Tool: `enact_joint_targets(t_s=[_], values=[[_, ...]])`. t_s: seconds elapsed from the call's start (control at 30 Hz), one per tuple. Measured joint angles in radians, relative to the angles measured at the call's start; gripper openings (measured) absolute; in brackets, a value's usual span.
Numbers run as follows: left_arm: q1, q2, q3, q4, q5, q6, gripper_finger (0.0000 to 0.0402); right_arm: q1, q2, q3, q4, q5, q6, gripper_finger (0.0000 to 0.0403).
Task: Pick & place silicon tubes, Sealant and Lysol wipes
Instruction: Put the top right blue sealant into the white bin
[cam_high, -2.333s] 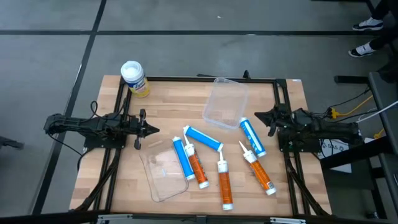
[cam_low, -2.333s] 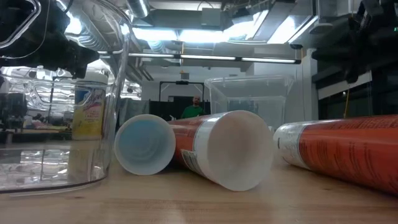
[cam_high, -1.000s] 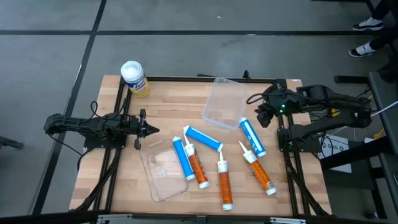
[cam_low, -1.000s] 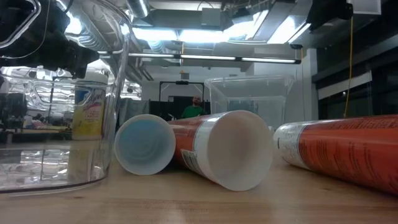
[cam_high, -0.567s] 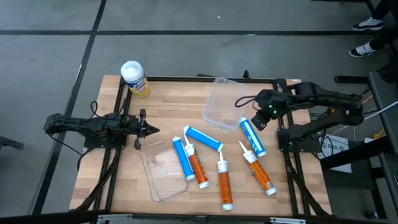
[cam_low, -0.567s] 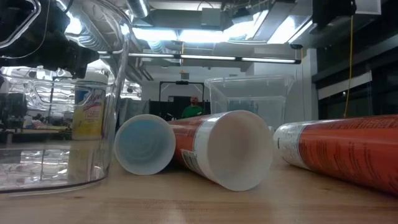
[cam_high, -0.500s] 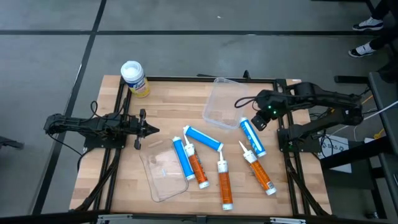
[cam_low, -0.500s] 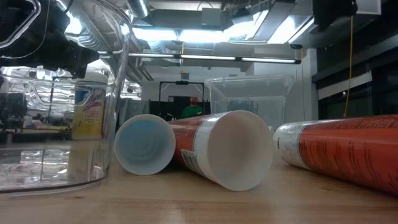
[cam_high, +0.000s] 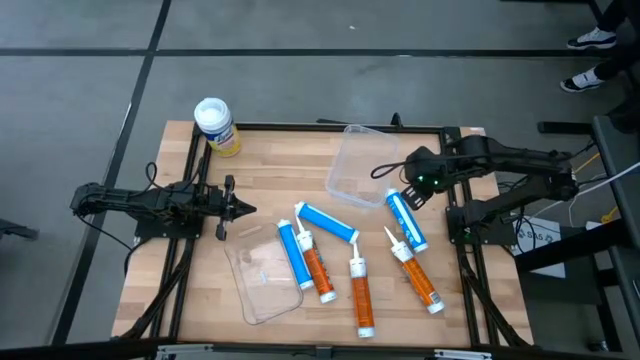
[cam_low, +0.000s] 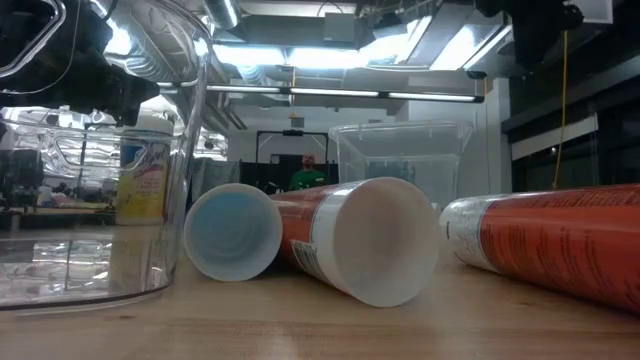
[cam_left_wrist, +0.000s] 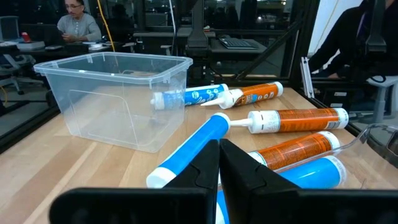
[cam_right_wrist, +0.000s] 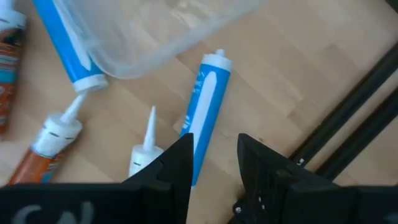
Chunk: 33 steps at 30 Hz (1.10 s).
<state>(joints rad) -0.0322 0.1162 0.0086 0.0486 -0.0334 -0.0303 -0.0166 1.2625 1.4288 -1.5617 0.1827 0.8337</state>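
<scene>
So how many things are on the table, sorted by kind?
Blue tubes: 3
Orange tubes: 3
Clear bins: 2
Lysol wipes: 1
Total: 9

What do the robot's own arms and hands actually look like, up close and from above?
Both arms are dark, almost black, built of jointed segments. The left hand ends in two slim pointed fingers; dark cables trail behind its arm. The right hand has two flat, blocky black fingers, and a small green light glows on its wrist. No lettering is legible on either.
</scene>
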Motion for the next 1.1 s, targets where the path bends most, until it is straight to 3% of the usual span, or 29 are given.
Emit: enact_joint_targets(t_s=[0.17,0.63,1.1], values=[[0.0,0.0,0.0,0.0,0.0,0.0,0.0012,0.0,-0.018,-0.103,0.021,-0.018,0.024,0.0148],[0.0,0.0,0.0,0.0,0.0,0.0,0.0012,0.004,-0.102,-0.478,0.328,-0.128,0.056,0.0225],[0.0,0.0,0.0,0.0,0.0,0.0,0.0012,0.042,-0.106,-0.647,0.479,-0.167,0.114,0.0241]])
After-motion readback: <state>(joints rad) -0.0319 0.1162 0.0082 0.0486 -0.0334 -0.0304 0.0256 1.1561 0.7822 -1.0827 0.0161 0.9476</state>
